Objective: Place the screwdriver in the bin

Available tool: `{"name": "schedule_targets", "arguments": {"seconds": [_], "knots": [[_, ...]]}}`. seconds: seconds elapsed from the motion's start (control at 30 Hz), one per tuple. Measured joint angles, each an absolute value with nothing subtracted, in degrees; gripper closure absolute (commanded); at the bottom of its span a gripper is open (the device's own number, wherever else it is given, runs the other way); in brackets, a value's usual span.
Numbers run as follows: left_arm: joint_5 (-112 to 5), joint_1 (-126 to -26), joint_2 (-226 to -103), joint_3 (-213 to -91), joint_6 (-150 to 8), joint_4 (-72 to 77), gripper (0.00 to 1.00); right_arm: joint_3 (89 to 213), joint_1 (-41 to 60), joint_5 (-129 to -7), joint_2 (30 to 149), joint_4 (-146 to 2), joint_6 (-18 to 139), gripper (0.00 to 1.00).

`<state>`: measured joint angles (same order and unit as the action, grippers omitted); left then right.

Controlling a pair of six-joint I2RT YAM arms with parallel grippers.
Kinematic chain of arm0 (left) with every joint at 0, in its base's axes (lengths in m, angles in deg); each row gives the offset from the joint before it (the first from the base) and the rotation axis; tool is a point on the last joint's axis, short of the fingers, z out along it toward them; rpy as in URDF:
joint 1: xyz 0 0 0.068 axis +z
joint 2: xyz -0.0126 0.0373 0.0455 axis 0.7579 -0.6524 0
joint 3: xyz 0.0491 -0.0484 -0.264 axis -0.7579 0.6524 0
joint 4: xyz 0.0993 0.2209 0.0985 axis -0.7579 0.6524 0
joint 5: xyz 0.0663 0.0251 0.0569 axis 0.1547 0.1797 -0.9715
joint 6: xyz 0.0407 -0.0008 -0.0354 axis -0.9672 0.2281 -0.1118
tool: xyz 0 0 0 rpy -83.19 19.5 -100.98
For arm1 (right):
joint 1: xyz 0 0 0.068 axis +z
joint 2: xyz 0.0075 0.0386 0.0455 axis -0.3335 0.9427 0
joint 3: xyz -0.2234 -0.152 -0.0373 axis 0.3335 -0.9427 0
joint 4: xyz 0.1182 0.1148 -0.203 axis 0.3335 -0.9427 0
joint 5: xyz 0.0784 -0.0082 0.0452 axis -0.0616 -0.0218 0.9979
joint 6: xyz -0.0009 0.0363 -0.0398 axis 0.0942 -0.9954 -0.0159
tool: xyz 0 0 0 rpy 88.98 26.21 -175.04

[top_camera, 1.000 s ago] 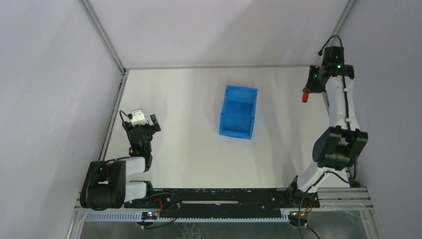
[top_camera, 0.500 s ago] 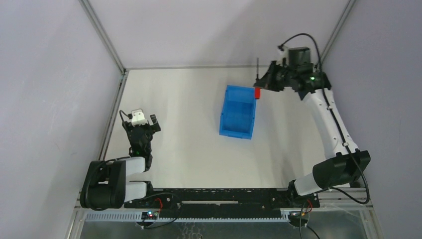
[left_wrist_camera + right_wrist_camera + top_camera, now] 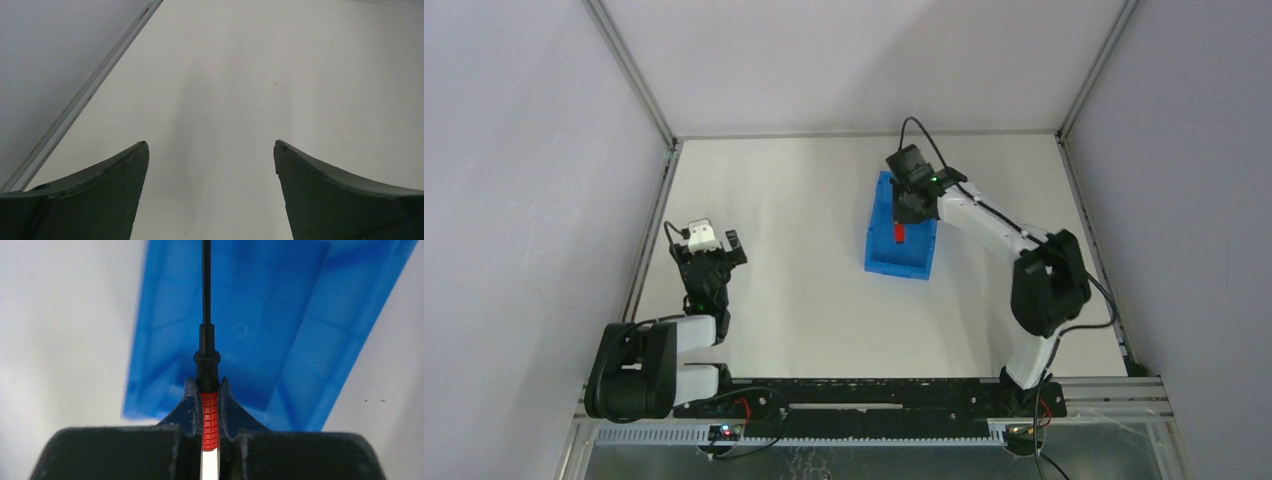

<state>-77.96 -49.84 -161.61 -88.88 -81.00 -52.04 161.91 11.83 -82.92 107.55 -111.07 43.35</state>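
Observation:
The blue bin (image 3: 886, 250) stands mid-table, slightly tilted in the top view. My right gripper (image 3: 902, 222) hangs over the bin's far half, shut on the red-handled screwdriver (image 3: 900, 235). In the right wrist view the two fingers pinch the ribbed red handle (image 3: 209, 420), and the thin black shaft (image 3: 205, 285) points straight ahead over the bin's inside (image 3: 280, 310). My left gripper (image 3: 711, 240) rests at the table's left side. Its jaws (image 3: 210, 150) stand open with only bare table between them.
A metal frame rail (image 3: 652, 225) runs along the table's left edge, close to the left gripper. Grey walls close in the back and both sides. The right arm (image 3: 1024, 250) reaches across the table's right half.
The right arm has swung from the far right corner leftward, carrying the screwdriver to a spot over the bin. The left arm has not moved.

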Motion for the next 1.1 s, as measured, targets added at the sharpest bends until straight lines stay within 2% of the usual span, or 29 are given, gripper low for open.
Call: {"name": "schedule_targets", "arguments": {"seconds": [0.07, 0.23, 0.33, 0.47, 0.73, 0.97, 1.1], "knots": [[-78.0, -49.8, -161.6, -88.9, -81.0, -52.0, 0.00, 161.5, 12.2, -85.9, 111.3, -110.5, 43.0, 0.91], [-78.0, -49.8, -161.6, -88.9, -81.0, -52.0, 0.00, 161.4, 12.6, -91.0, 118.3, -109.1, 42.3, 0.77], [-78.0, -49.8, -161.6, -88.9, -81.0, -52.0, 0.00, 161.4, 12.9, -92.5, 120.2, -108.7, 41.8, 0.59], [-78.0, -49.8, -161.6, -88.9, -81.0, -52.0, 0.00, 161.4, 13.0, -93.7, 120.5, -108.5, 41.2, 0.49], [-78.0, -49.8, -161.6, -88.9, -81.0, -52.0, 0.00, 161.8, 13.8, -94.5, 118.5, -109.5, 41.6, 0.44], [-78.0, -49.8, -161.6, -88.9, -81.0, -52.0, 0.00, 163.8, 13.6, -95.9, 107.4, -110.8, 43.5, 0.36], [-78.0, -49.8, -161.6, -88.9, -81.0, -52.0, 0.00, 164.3, 10.8, -96.3, 101.4, -112.0, 46.3, 0.26]]}}
